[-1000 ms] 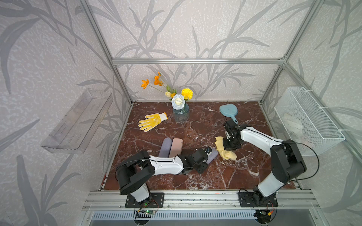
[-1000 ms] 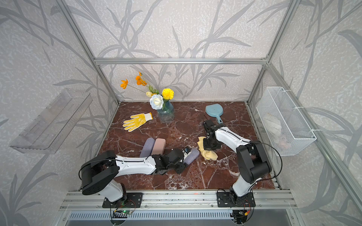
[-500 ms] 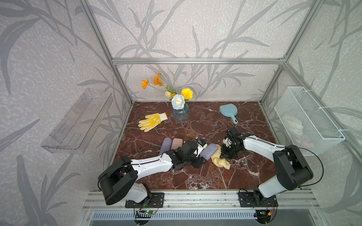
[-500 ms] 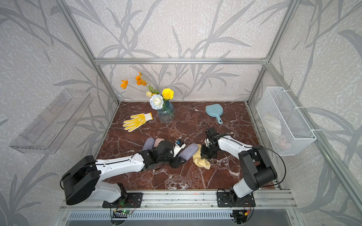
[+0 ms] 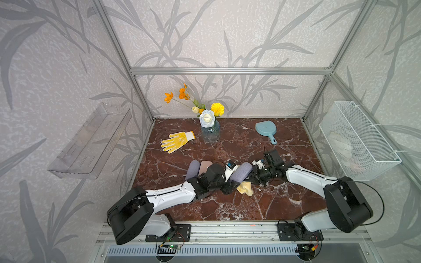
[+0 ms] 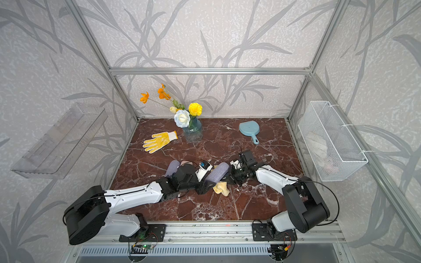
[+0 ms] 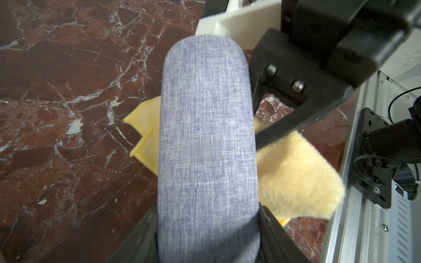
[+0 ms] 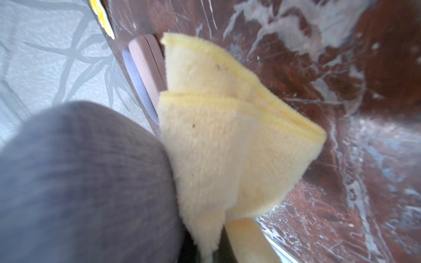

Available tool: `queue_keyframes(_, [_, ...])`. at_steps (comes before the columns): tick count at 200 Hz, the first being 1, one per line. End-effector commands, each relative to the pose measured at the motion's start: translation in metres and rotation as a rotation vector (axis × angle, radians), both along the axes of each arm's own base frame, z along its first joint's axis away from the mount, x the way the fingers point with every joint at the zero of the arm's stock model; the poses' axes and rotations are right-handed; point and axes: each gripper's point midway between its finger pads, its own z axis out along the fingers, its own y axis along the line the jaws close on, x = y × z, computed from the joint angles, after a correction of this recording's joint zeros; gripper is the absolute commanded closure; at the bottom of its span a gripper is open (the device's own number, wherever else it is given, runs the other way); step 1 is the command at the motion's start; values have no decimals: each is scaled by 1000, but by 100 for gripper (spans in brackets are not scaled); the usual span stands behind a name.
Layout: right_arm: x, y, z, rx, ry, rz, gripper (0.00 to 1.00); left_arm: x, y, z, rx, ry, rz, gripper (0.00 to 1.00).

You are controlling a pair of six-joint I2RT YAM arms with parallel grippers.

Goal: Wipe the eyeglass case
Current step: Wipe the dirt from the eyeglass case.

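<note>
View from above a dark red marble table; six o'clock is the near edge, where both arms are mounted. They reach inward and meet at the table's centre.

The left gripper, coming from seven o'clock, has its jaws clamped on the near end of a blue-grey fabric eyeglass case. The case points toward one o'clock and appears raised off the marble, probably to expose its underside.

The right gripper, coming from four o'clock, has its jaws closed on a folded yellow cloth. The cloth passes beneath the case and touches it, so wiping looks under way.

Just beside, at nine o'clock, two other cases lie together, clear of the work.

Farther back are a yellow work glove at ten, a vase of flowers at twelve and a pale blue handled scoop at one. A wire basket hangs on the wall at three, a clear shelf at nine.
</note>
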Motion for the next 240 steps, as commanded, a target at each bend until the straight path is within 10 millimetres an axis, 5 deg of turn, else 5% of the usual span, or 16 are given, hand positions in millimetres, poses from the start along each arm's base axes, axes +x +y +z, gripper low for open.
queue_keyframes(1, [18,-6,44,45,-111,6,100,-14,-10,-7,11,118,-86,100])
queue_keyframes(27, [24,-40,38,-113,-135,-37,100,-24,-17,-16,-12,278,-124,100])
queue_keyframes(52, [21,-74,12,-300,-120,-60,100,-24,-23,-20,-60,428,-124,100])
queue_keyframes(82, [14,-83,-17,-367,-79,-40,100,-25,-31,-33,-74,582,-112,100])
queue_keyframes(116, [14,-88,-25,-443,-105,-25,100,-25,-27,-57,4,642,-74,100])
queue_keyframes(166, [20,-98,-22,-510,-154,-19,100,-15,9,-81,380,387,18,64])
queue_keyframes(195, [25,-100,-18,-505,-168,-32,100,-14,8,-85,439,312,30,46])
queue_keyframes(240, [27,-97,-15,-481,-176,-42,100,-12,-3,-88,529,219,18,34])
